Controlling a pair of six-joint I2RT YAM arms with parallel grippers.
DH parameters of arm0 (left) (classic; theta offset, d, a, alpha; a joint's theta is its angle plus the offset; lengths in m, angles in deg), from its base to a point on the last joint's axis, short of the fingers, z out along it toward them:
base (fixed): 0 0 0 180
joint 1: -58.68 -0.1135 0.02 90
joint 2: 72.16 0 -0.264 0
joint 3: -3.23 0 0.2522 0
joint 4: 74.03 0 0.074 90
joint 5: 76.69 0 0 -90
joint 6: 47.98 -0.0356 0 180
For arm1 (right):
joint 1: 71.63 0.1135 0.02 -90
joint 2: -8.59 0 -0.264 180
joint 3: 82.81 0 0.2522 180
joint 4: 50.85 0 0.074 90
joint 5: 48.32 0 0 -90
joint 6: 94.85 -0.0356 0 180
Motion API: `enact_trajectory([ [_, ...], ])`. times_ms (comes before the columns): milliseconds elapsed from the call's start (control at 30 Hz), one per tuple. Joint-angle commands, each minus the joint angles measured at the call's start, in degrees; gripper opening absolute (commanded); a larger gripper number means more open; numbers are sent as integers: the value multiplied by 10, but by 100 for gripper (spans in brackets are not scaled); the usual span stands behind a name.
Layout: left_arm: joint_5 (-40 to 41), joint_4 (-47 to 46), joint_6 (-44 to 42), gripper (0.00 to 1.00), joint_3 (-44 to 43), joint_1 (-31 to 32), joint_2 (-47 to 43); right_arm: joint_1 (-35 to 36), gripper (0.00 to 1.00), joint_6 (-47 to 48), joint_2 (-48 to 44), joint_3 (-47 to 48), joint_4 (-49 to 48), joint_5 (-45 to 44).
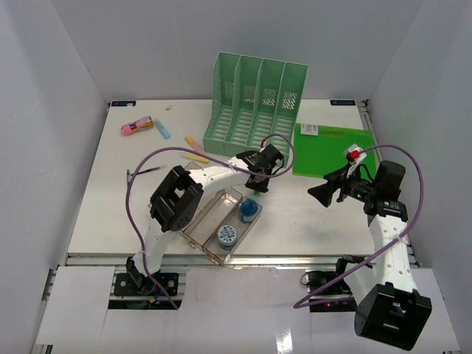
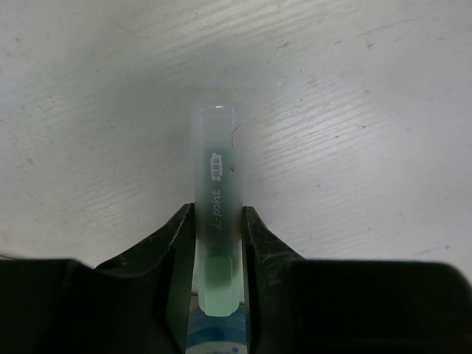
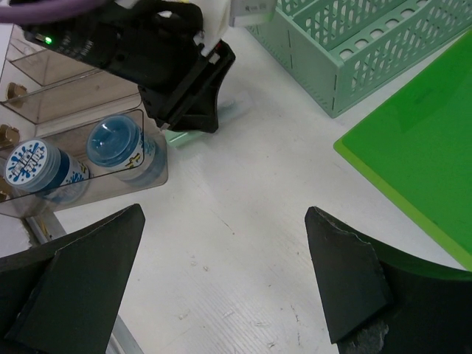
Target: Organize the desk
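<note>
Just below the middle of the top view, the left gripper (image 1: 256, 183) clamps a pale green marker (image 2: 219, 169) between its fingers (image 2: 177, 236), both pads against the barrel, beside the upper corner of the clear tray (image 1: 214, 221). Further right, the right gripper (image 1: 321, 195) hangs with jaws spread wide and nothing between them, above the desk (image 1: 110, 206), whose white top fills the frame's centre.

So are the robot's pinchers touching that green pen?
Touching. The left wrist view shows the left gripper with its fingers pressed against both sides of the green pen, with no gap.
</note>
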Motion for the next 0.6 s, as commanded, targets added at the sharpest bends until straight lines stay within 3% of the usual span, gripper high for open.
enact_trajectory([
  [0,-6,-34,-35,7,5,0,-126,-5,96,-3,-1,2,-14,10],
  [400,18,-33,-99,3,174,-2,-358,-7,96,14,5,3,-2,17],
  [567,-8,-24,-109,2,302,-2,-437,-7,96,21,13,4,5,18],
])
